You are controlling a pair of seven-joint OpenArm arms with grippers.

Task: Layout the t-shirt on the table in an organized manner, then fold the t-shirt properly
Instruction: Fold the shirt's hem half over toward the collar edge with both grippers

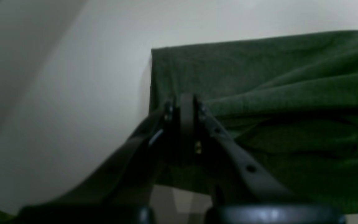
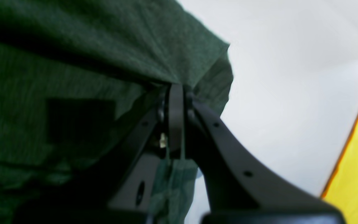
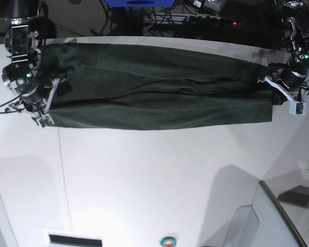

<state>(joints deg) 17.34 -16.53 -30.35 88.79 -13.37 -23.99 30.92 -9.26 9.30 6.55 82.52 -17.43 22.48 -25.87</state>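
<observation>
Base view: t-shirt stretched left-right along worktop far edge, long axis between arms. Left gripper and right gripper each clamped on opposite ends.

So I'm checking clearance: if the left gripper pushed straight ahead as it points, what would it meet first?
The t-shirt: the left gripper is shut on its edge, more green fabric directly ahead. Depth beyond is unclear.

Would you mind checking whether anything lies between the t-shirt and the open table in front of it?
Nothing visible does. The t-shirt hangs stretched between the right gripper and left gripper, both shut on its ends, and the table in front of it shows bare white.
</observation>
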